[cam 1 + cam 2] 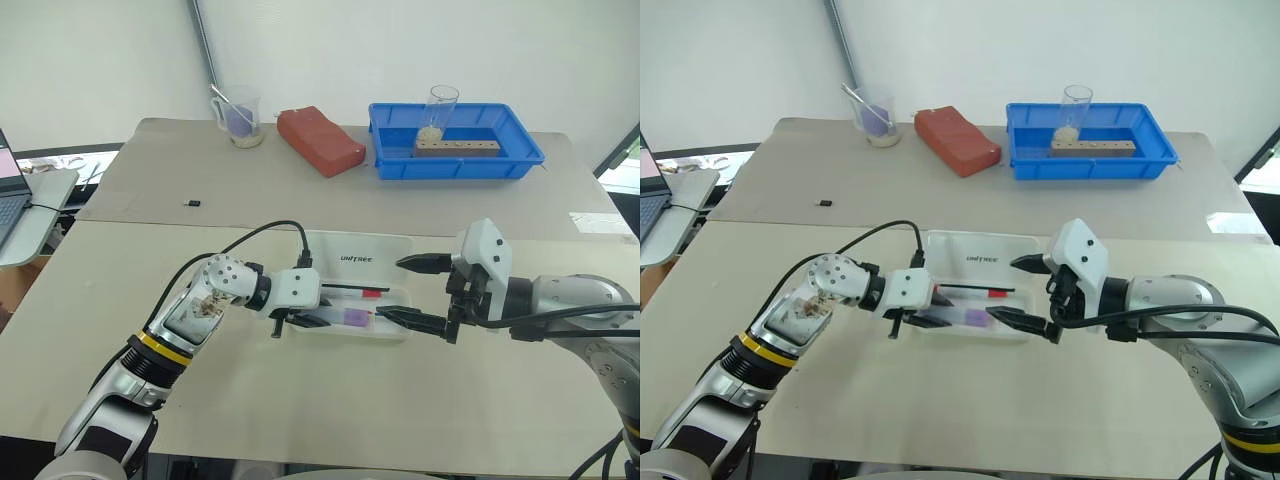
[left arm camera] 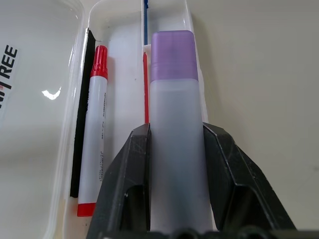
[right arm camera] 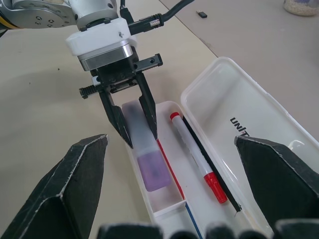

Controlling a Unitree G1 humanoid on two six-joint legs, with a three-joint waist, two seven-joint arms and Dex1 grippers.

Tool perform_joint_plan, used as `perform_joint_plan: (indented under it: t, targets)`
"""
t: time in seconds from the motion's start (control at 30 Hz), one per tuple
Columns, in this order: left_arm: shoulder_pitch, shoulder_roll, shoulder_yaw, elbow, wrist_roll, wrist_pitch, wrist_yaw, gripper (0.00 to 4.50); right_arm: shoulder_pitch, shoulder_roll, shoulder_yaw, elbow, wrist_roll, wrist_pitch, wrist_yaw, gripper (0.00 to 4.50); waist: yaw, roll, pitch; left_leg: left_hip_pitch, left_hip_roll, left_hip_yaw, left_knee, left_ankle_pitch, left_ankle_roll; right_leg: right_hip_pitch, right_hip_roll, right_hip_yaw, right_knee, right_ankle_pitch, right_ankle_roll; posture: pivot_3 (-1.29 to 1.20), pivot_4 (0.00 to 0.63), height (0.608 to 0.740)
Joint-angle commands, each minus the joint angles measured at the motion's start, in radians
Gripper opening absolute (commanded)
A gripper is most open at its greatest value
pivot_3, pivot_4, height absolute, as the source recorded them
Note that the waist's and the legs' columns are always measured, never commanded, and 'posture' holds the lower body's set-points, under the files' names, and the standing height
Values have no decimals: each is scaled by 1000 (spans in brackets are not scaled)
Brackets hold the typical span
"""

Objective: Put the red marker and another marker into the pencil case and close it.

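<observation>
Lavender marker in left pincer, right pincer wide

Background — plain white wall behind | two beige tables butted end to end | grey pole against wall | side desk with laptop — beyond the left arm.

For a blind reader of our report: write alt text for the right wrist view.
The left gripper holds a chunky pale-lavender marker with a purple cap inside the open translucent white plastic pencil case. A slim white marker with red cap lies in the case beside it, by a thin black strip. The right gripper's black fingers stand wide open in front.
</observation>
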Motion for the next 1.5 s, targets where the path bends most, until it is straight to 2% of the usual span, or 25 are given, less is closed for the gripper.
perform_joint_plan:
  t: [0.03, 0.4, 0.43, 0.47, 0.5, 0.63, 0.67, 0.97, 1.17, 1.3, 1.4, 1.5]
  targets:
    - [-1, 3, 7, -31, 5, -2, 9, 953, -21, -3, -24, -21, 18, -3, 0, 4500, -1, 0, 0, 0, 0, 0, 0, 0, 0, 0, 0, 0, 0, 0, 0, 0, 150, 740]
    - [3, -9, -1, -27, 3, 3, 4, 953, -8, -7, -30, -20, 14, -7, 4, 4500, -1, 0, 0, 0, 0, 0, 0, 0, 0, 0, 0, 0, 0, 0, 0, 0, 150, 740]
    - [2, -10, -1, -27, 2, 4, 4, 1453, -6, -8, -31, -21, 14, -7, 4, 4500, -2, 0, 0, 0, 0, 0, 0, 0, 0, 0, 0, 0, 0, 0, 0, 0, 150, 740]
    - [1, -12, -1, -27, 0, 6, 3, 2157, -5, -8, -32, -21, 14, -7, 4, 4500, -2, 0, 0, 0, 0, 0, 0, 0, 0, 0, 0, 0, 0, 0, 0, 0, 150, 740]
    - [1, -13, -1, -28, -3, 7, 0, 2387, -3, -8, -33, -22, 14, -7, 4, 4500, -2, 0, 0, 0, 0, 0, 0, 0, 0, 0, 0, 0, 0, 0, 0, 0, 150, 740]
    - [0, -12, 1, -33, -8, 12, -8, 4281, 1, -7, -36, -22, 13, -7, 1, 4500, -2, 0, 0, 0, 0, 0, 0, 0, 0, 0, 0, 0, 0, 0, 0, 0, 150, 740]
    - [1, -11, 3, -36, -11, 13, -9, 4434, 2, -7, -37, -22, 14, -8, 1, 4500, -1, 0, 0, 0, 0, 0, 0, 0, 0, 0, 0, 0, 0, 0, 0, 0, 150, 740]
    - [-31, 22, 86, -75, -100, 50, -40, 4434, 79, -29, -107, 29, -20, -34, 23, 4500, -1, 0, 0, 0, 0, 0, 0, 0, 0, 0, 0, 0, 0, 0, 0, 0, 150, 740]
    - [-54, 63, 141, -110, -158, 55, -69, 4434, 156, -59, -172, 127, -102, -95, 54, 4500, 0, 0, 0, 0, 0, 0, 0, 0, 0, 0, 0, 0, 0, 0, 0, 0, 150, 740]
    - [-161, 12, 199, -122, -247, 69, -55, 4434, 177, -74, -162, 284, -232, -178, 43, 4500, 8, 0, 0, 0, 0, 0, 2, 0, 0, 1, 0, -1, 0, 0, 1, 0, 150, 740]
    - [-222, -19, 211, -140, -304, 112, -63, 4434, 201, -87, -116, 368, -310, -259, 86, 4500, 15, 0, 0, 0, -1, 0, 4, 0, 1, 2, 0, -1, 0, -1, 3, 0, 150, 740]
    - [-271, -58, 217, -160, -348, 135, -51, 4434, 152, -65, -60, 517, -384, -313, 89, 4500, 12, 1, 0, 0, -1, 0, 5, -1, 2, 3, 0, 0, -1, -1, 3, 0, 150, 740]
